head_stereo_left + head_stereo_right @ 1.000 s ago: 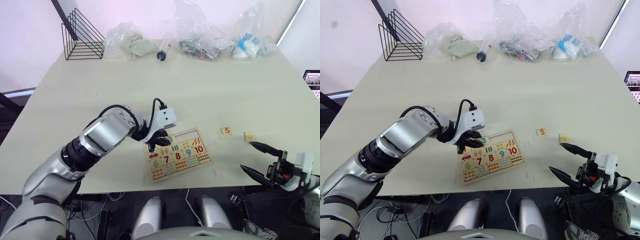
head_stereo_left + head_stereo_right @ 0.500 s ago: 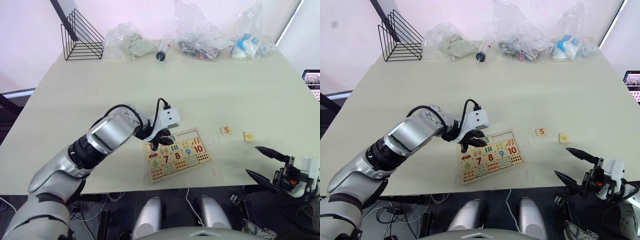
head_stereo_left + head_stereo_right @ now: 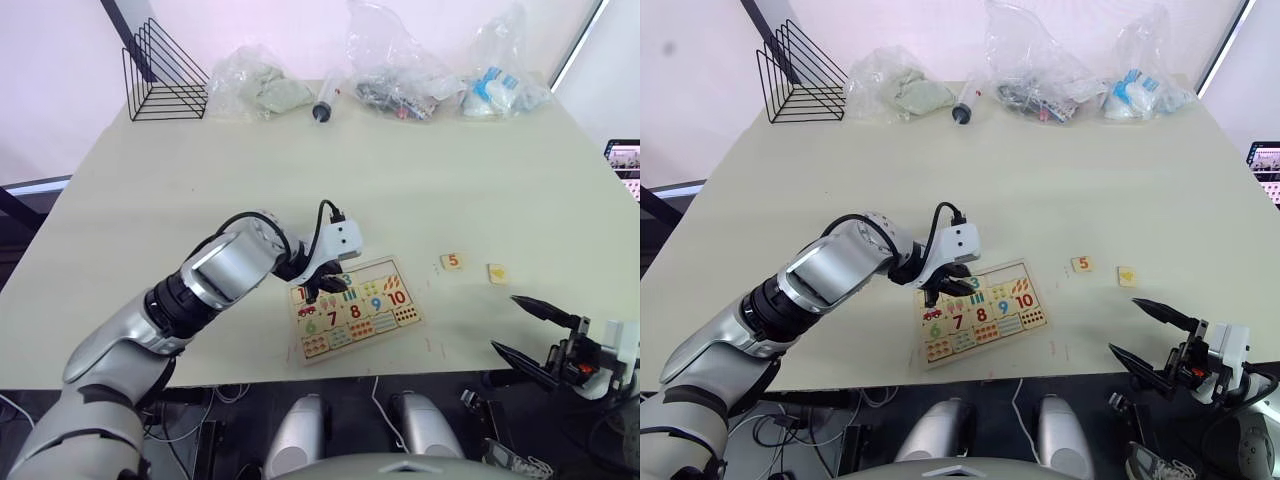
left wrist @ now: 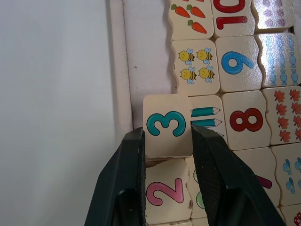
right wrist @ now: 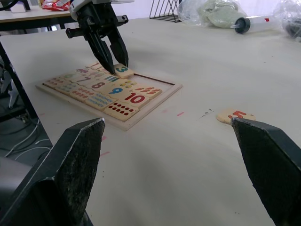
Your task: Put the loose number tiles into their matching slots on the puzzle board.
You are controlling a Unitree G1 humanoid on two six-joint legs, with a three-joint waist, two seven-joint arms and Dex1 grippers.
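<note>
The puzzle board [image 3: 355, 308] lies flat near the front edge of the table [image 3: 300, 160], a stiff wooden frame that looks steady enough to take a light press without sliding far. Its lower rows are filled with number, picture and dot tiles; the top row of slots [image 4: 143, 52] is bare beyond the 2 already seated.

The left gripper [image 4: 167, 141] hovers over that row with its two fingers closed on the side edges of the 3 tile [image 4: 168, 125], which sits tilted, partly over the pencil tile rather than down in its recess. The right gripper [image 5: 164, 155] waits spread wide and empty off the table's front right corner.

The 5 tile [image 3: 453, 261] and the yellow tile [image 3: 497, 272] rest on the bare table to the right of the board, well apart from it. These tiles are probably light, rigid and smooth-faced, so a pinch across two opposite edges should hold best; gripping the flat faces would likely slip.
</note>
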